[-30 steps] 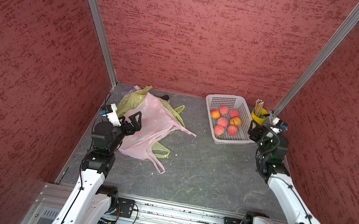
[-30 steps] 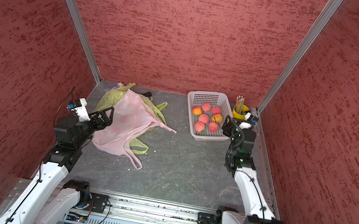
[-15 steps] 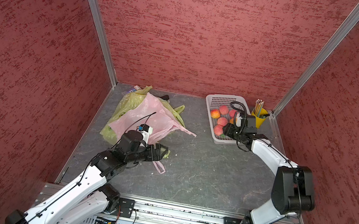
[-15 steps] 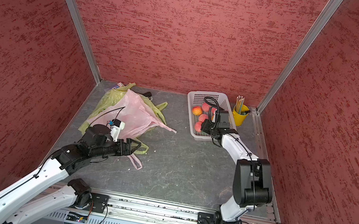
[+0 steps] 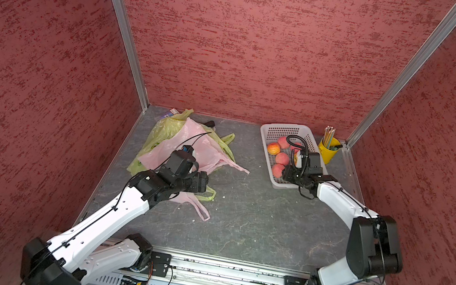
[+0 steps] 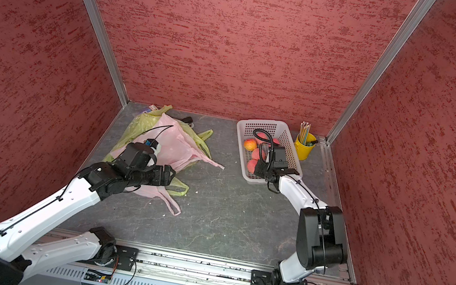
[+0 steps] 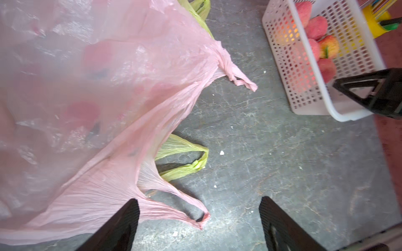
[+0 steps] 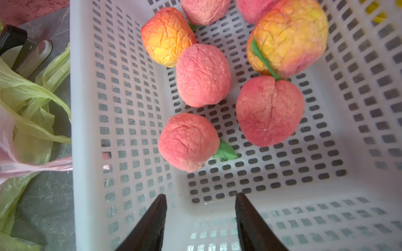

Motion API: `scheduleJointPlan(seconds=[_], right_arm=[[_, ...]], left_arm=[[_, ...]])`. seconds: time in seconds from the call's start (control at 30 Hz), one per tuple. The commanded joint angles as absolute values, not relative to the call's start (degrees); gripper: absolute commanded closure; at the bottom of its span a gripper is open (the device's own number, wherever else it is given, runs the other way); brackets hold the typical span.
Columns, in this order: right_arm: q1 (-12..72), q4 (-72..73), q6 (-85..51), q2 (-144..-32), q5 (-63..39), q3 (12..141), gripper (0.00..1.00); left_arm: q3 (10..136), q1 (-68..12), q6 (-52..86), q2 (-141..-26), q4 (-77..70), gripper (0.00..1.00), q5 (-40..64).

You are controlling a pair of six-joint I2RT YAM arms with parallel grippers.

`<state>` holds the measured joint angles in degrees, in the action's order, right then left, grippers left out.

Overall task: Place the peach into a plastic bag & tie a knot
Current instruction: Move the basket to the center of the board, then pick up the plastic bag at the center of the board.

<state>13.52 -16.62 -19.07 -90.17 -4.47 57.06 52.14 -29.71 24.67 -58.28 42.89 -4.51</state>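
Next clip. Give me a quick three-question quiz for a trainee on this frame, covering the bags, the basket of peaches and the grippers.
1. True or false: the right gripper is shut on a peach.
2. What lies under the pink bag? A) a green bag B) a towel C) a newspaper
3. Where are the peaches, and which gripper is at that spot?

Key
1. False: its jaws are apart with nothing between them.
2. A
3. In the white basket; the right gripper.
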Motion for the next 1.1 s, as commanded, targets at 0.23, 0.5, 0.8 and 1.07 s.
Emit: scheduleJointPlan(seconds=[0.23,0.5,0.8,1.07], right_arm=[[18.5,-22.0,-25.0,-76.7,-4.2,45.3,0.48],[21.3,-22.7,-29.2,-69.2,-4.8,39.6,0.51],[21.5,-22.6,-30.7,-68.1,-3.2,41.5,0.42],[21.5,-23.9,-33.4,-68.4,-1.4,45.2,0.09]], left_arm=[[57.3,-31.2,16.3,-70.3,46.1,0.13,-14.7],[60.1,-29.1,13.5,-80.5,41.6,0.23,-14.1],[62.8,-25.2,11.5,-87.5,39.2,0.33,-12.1],[64.2,-23.8,10.9,-91.7,38.1,0.35,-12.6]])
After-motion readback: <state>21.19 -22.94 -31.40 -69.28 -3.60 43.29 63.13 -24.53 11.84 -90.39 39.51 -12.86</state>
